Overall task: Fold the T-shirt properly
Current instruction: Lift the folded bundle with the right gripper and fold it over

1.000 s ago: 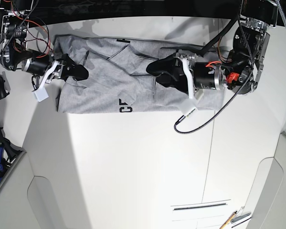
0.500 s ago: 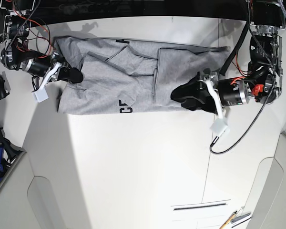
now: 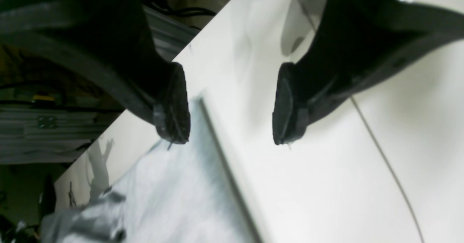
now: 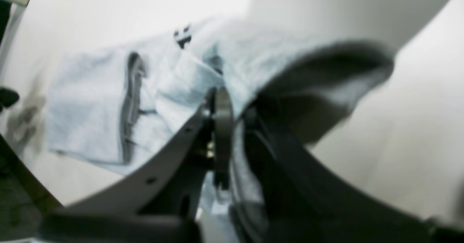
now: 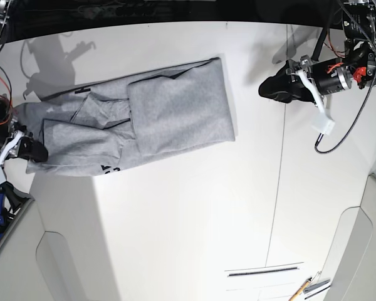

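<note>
The T-shirt [image 5: 178,113] lies far left on the table [image 5: 188,219], its left end clenched in the right gripper [image 5: 39,152], which should ease its pull leftward, low and level, while the left gripper [image 3: 231,105], jaws parted and empty, keeps clear.

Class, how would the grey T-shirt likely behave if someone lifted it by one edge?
The grey T-shirt would probably flop, since its cloth bunches softly at the right gripper. Its folded layers, stacked loosely with nothing fastening them, might slide apart or open.
</note>
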{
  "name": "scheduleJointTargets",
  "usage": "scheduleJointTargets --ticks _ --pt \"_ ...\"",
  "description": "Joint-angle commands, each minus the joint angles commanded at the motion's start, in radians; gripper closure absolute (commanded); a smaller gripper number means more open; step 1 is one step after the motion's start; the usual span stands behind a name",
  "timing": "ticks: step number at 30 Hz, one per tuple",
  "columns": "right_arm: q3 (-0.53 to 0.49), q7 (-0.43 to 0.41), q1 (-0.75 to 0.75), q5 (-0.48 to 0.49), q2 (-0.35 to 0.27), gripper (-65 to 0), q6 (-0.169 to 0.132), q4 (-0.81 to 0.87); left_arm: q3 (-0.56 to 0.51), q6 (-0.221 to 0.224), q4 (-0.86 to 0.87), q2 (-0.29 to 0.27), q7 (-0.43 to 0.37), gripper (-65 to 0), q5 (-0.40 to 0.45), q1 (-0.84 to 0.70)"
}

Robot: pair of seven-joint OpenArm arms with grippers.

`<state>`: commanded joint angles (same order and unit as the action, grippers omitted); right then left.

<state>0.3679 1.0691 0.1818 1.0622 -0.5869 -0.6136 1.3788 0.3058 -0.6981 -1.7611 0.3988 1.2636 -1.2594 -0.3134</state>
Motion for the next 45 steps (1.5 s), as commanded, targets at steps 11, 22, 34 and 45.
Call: scheduleJointTargets --ticks 11,22,34,45 --pt "-0.209 0.058 0.059 -0.051 0.182 0.0 0.0 0.437 -0.151 0.0 0.016 -0.148 -0.06 -39.2 0.137 -0.014" --pt "-1.013 -0.087 0.059 -0.489 0.194 -28.9 0.054 0.455 -0.084 0.0 0.016 -0.174 -0.077 -39.2 0.122 -0.014" --pt "-0.976 -0.19 0.1 -0.621 0.351 -40.3 0.086 0.449 0.137 0.0 0.001 -0.157 0.122 -39.1 -0.209 -0.014" --pt "-0.613 -0.213 0.114 -0.768 0.373 0.0 0.259 0.333 0.147 0.0 -0.094 -0.158 0.133 -39.1 -0.224 -0.019"
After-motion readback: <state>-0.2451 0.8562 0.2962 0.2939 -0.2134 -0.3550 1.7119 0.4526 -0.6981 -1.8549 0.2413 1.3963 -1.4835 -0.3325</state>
